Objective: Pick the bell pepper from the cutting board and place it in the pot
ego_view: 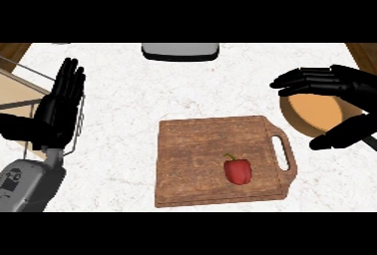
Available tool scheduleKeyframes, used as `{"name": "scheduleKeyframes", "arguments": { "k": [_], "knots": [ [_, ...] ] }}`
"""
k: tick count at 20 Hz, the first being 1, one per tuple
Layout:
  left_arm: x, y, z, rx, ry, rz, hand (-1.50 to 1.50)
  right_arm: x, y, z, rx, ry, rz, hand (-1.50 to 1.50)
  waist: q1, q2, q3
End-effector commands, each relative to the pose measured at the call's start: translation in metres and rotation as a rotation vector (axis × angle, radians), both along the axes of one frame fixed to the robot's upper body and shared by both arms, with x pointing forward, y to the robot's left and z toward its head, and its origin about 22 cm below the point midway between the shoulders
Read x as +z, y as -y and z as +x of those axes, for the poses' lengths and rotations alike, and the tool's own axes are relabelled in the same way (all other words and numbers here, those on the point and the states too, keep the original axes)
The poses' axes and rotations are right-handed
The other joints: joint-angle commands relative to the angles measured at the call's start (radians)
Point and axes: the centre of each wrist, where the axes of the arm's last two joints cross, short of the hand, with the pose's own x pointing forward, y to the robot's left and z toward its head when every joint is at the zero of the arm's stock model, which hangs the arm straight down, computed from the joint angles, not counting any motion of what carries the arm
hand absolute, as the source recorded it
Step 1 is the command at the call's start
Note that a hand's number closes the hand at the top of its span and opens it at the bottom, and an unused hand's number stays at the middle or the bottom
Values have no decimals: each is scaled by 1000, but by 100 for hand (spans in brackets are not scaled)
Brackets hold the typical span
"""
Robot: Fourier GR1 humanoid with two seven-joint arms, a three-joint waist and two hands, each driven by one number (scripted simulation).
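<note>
The pot (315, 112) sits at the right of the table (117, 154), its tan inside bare where it shows, nothing in it that can be seen; the right hand (347, 85) hangs over it, covering its far and right side; fingers (305, 79) straight and pointing left, thumb spread wide below them, holding nothing. The bell pepper (237, 172), red with a green stem, lies on the wooden cutting board (195, 149), toward its right half near the handle slot, well apart from both hands. At the left edge the left hand (53, 107) rests open, fingers straight, together and pointing up, beside a wire rack (15, 94); a grey object (180, 51) sits at the top.
</note>
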Motion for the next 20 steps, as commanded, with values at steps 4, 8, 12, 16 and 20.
{"name": "scheduleKeyframes", "arguments": {
  "k": [4,8,12,16,20],
  "knots": [
    [16,-5,8,28,5,-12,0,9,-28,-16,79,84,-327,-150,-23,-6,-1],
    [4,2,9,27,-1,-16,0,19,-59,-31,94,119,-460,-150,-31,-6,-1],
    [-3,3,1,35,8,1,0,-1,-76,-48,57,103,-513,-150,-29,-5,-1],
    [3,-3,-5,35,12,2,0,-3,-100,-63,27,74,-604,-150,-25,-6,-1],
    [8,1,-1,13,17,-4,0,-36,-104,-59,-9,42,-638,-150,-22,-3,0]
  ]
}}
